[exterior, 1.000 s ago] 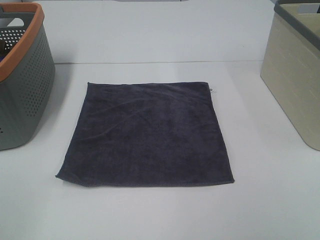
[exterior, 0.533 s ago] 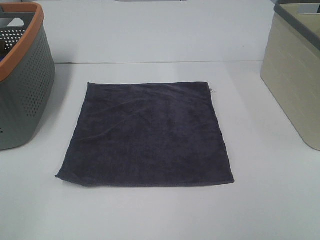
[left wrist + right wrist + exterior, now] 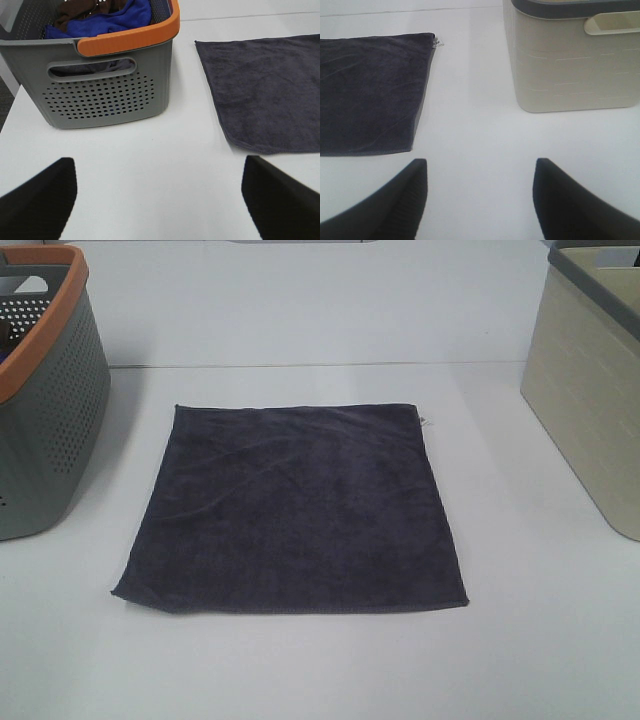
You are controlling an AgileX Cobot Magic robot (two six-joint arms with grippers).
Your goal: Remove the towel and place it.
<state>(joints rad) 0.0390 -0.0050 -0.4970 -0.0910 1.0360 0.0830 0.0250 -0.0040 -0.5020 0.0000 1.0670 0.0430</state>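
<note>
Well apart from either gripper (image 3: 159, 200), the towel (image 3: 300, 505) lies flat.

Bright, even overhead light washes the white tabletop (image 3: 300, 670) almost featureless. Shadows stay soft and faint beside the baskets. The near black claw fingers (image 3: 35, 200) look blurred.

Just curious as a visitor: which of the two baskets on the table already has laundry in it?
The grey perforated basket with the orange rim: blue and brown cloth shows inside it. The beige basket shows only its outside walls.
</note>
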